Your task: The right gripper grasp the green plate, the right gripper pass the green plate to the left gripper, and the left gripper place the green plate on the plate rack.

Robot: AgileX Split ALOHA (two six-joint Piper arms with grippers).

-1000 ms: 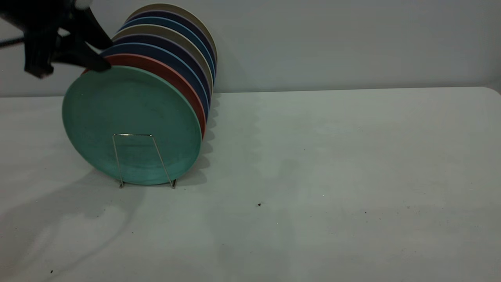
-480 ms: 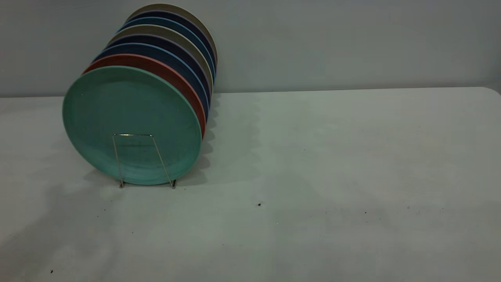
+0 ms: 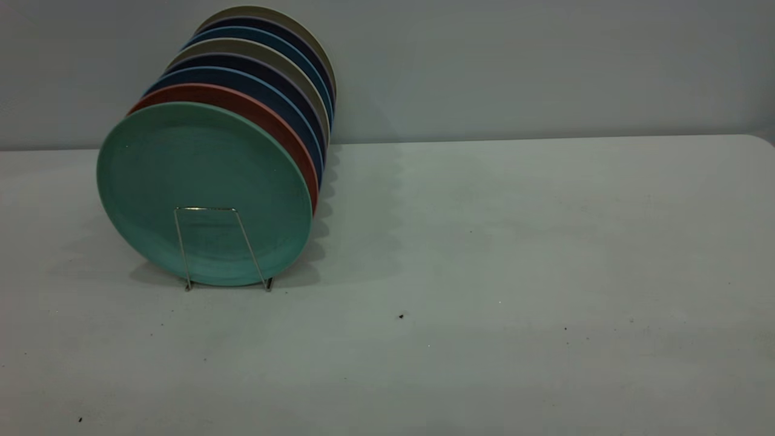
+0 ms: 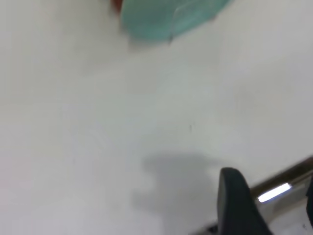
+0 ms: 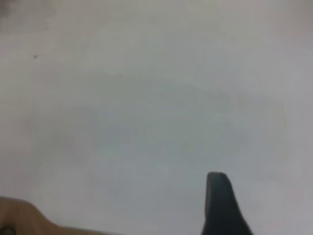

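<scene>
The green plate stands upright in the front slot of the plate rack, leaning against a salmon-pink plate behind it. No gripper touches it. Neither gripper shows in the exterior view. In the left wrist view my left gripper is open and empty over bare table, with the green plate and a rack wire far off from it. In the right wrist view my right gripper is open and empty above bare table; only one finger shows.
Several more plates, blue, dark and beige, fill the rack behind the pink one, close to the back wall. The white table stretches to the right of the rack. A metal rail lies near the left gripper.
One second ago the left gripper was at the green plate's upper left rim. It has drawn away out of the exterior view. The plate has stayed in the rack.
</scene>
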